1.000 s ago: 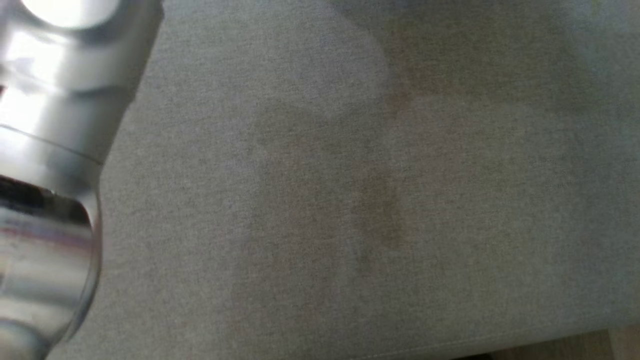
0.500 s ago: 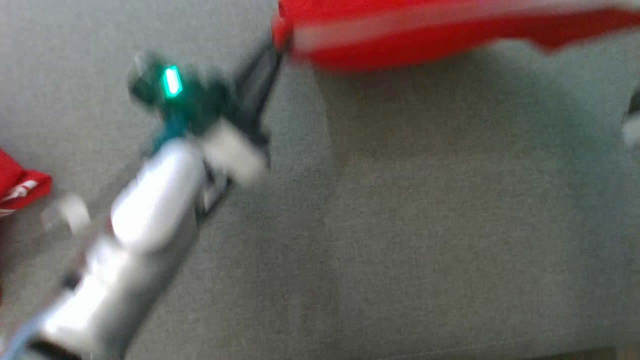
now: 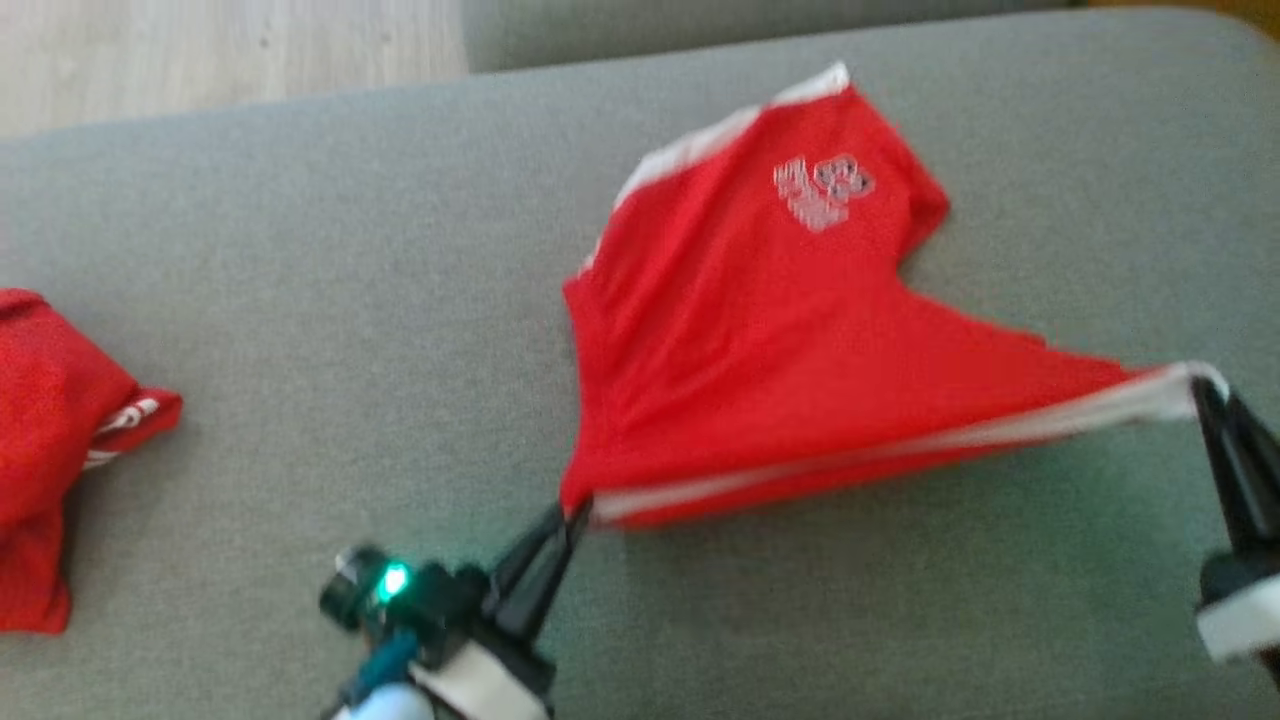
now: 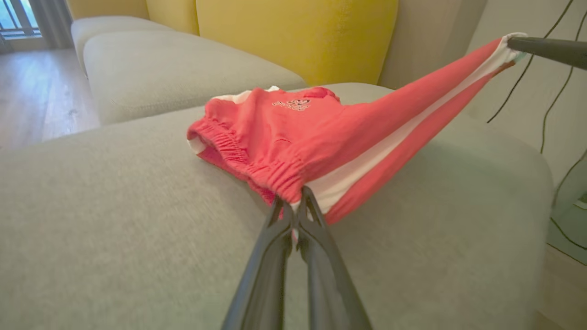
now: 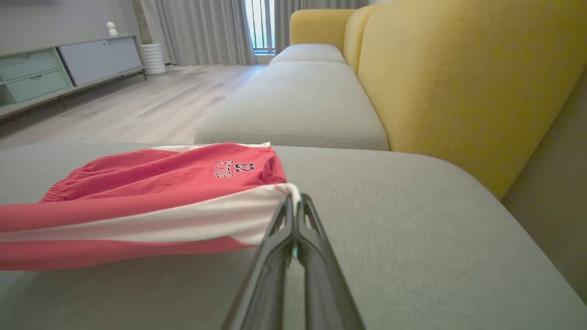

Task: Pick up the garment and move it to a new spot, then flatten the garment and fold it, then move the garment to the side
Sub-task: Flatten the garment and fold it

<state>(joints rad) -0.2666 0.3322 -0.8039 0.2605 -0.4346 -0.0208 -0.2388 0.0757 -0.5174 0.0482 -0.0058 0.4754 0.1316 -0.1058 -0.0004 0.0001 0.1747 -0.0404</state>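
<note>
The garment is a pair of red shorts with white side stripes and a small printed logo, stretched out over a grey sofa cushion. My left gripper is shut on its elastic waistband corner at the near left. At the near right my right gripper is shut on the white-striped hem corner. The edge between the two grippers is pulled taut and lifted, while the far part of the shorts rests on the cushion.
A second red garment lies bunched at the left edge of the cushion. Yellow sofa backrests rise behind, another grey cushion continues further along, and wooden floor lies beyond. Cables hang against the wall.
The head camera has swung upward, bringing the shorts and both grippers fully into view. Both grippers stay shut on the garment's corners.
</note>
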